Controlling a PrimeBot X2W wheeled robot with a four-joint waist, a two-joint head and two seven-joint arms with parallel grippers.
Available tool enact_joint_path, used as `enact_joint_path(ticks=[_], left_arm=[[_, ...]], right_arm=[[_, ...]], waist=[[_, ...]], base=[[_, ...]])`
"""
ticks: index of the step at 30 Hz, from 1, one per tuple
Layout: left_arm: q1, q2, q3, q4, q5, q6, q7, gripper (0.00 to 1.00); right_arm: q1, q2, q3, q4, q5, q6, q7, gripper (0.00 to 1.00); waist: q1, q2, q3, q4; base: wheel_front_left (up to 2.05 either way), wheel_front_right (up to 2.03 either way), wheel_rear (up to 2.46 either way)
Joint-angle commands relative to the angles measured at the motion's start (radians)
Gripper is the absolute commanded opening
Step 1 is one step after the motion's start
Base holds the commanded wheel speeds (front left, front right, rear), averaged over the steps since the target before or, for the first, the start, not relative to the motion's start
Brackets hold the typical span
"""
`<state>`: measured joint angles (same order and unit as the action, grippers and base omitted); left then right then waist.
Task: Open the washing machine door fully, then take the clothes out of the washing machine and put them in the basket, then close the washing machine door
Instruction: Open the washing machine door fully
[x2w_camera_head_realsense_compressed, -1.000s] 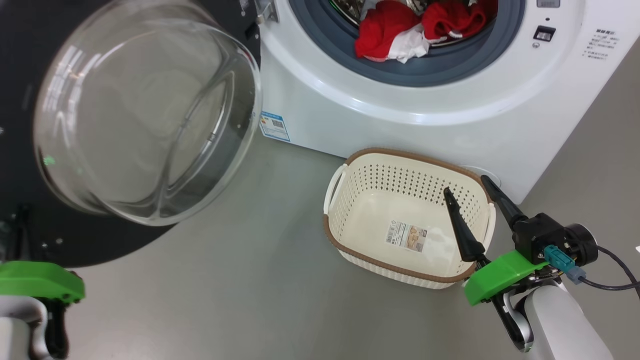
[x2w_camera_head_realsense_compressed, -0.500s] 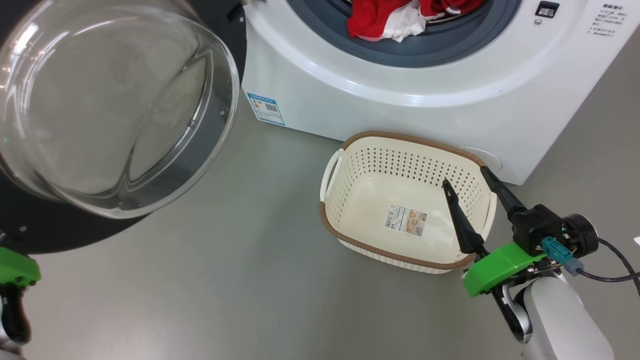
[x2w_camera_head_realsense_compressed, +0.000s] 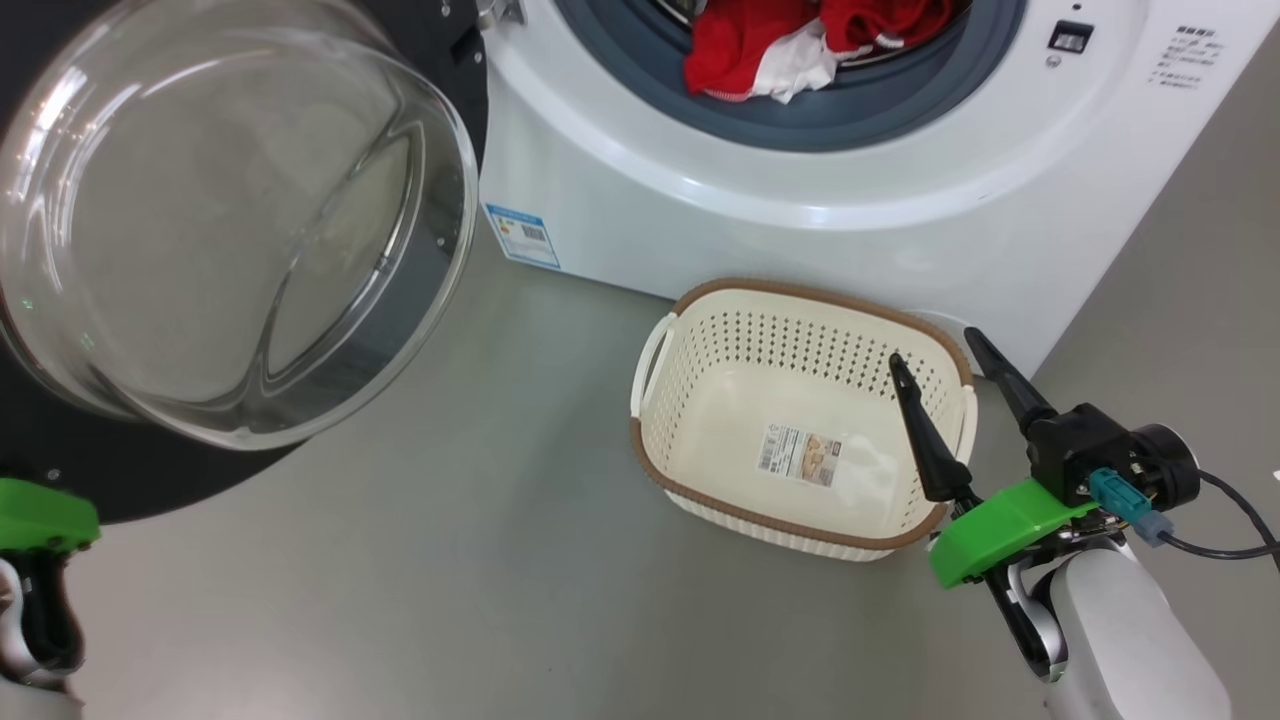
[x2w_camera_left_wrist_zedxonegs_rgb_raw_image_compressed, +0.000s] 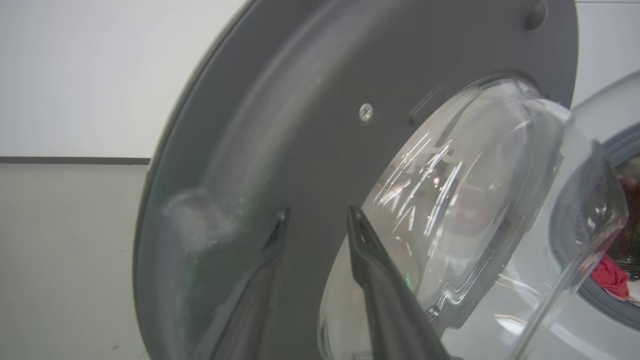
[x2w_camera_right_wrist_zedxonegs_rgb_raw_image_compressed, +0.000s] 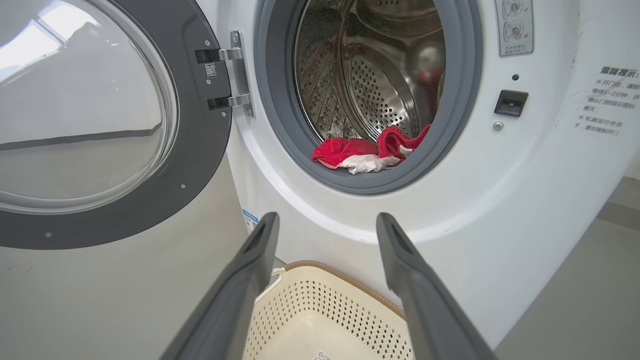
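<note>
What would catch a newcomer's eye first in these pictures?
The huge round black-rimmed door with its bulging clear glass bowl, swung open at the head view's left. Then the bright red-and-white clothes in the drum mouth of the white washing machine, and below it the empty cream perforated basket, the open right gripper over its right rim.

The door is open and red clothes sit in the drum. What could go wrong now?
The left gripper sits right by the washing machine door; pulling away might swing it partly shut. The clothes could slip and miss the small basket. The open right gripper hangs over the basket's rim and might knock it.
</note>
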<state>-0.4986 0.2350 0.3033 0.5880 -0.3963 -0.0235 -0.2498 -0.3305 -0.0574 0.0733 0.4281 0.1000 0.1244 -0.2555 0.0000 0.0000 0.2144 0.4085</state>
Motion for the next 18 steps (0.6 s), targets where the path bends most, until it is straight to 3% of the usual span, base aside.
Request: enact_joint_path(ticks=[1, 9, 18], left_arm=[[0.002, 0.04, 0.037, -0.051, -0.003, -0.011, -0.012, 1.0], [0.078, -0.018, -0.015, -0.332, 0.028, -0.076, -0.012, 1.0], [0.169, -0.045, -0.146, -0.474, 0.025, -0.098, 0.026, 1.0]], right_arm=[[0.003, 0.007, 0.015, -0.029, 0.008, 0.006, -0.006, 1.0], [0.04, 0.007, -0.011, -0.085, 0.036, 0.006, -0.006, 1.0], [0.07, 0.007, -0.07, -0.175, 0.049, 0.006, -0.006, 1.0]], waist=[[0.0, 0.0, -0.018, -0.009], [0.0, 0.0, -0.066, -0.065], [0.0, 0.0, -0.103, -0.155]], base=[[0.0, 0.0, 0.0], [0.0, 0.0, 0.0], [0.0, 0.0, 0.0]])
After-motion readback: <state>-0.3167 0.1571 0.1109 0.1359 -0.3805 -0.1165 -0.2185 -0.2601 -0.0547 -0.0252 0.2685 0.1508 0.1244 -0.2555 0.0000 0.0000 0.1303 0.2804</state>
